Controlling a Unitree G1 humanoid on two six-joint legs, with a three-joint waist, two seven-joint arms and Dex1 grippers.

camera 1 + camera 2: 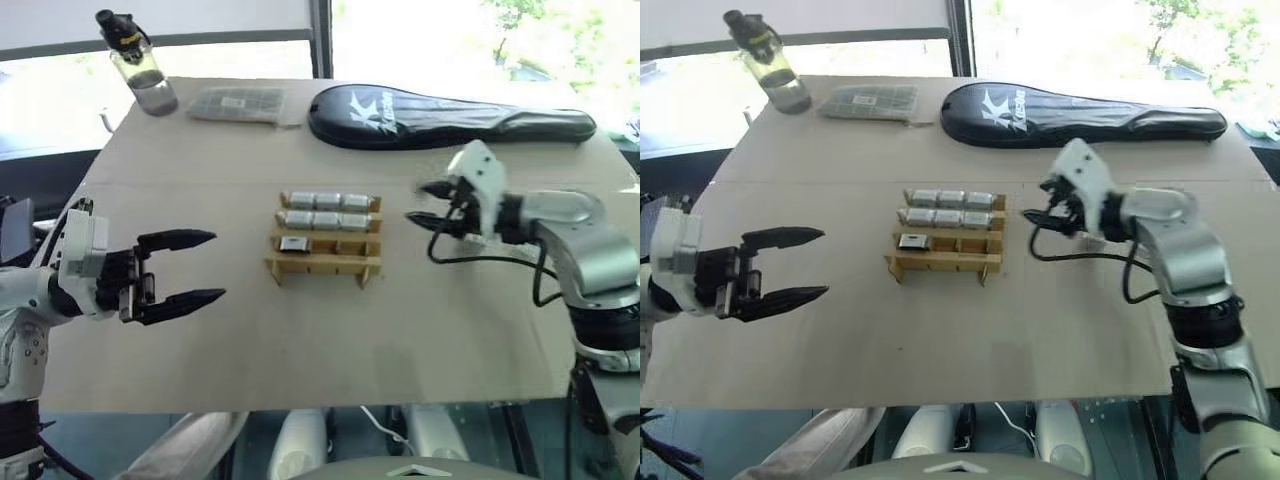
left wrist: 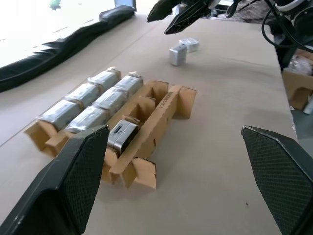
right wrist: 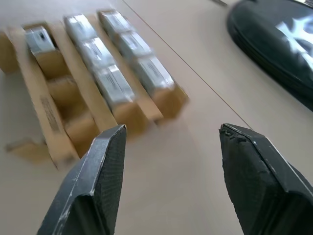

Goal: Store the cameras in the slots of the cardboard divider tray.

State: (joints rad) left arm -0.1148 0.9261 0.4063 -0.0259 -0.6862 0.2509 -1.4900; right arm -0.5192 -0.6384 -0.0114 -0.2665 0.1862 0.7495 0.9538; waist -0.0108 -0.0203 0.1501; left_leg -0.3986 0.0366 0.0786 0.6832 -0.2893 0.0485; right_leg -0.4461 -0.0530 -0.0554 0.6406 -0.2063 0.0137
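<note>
- Cardboard divider tray (image 1: 324, 240) sitting mid-tabletop (image 1: 300, 340), two far rows packed with silver cameras (image 1: 328, 200), one more in the near row's left slot.
- Two loose cameras (image 2: 184, 50) lying on the tabletop beyond the tray, near the right gripper.
- Left gripper (image 1: 188, 268) hovering left of the tray, fingers wide apart, empty.
- Right gripper (image 1: 428, 203) hanging right of the tray, fingers apart, empty.
- Black case (image 1: 450, 115) at the far edge, white "K" logo readable.
</note>
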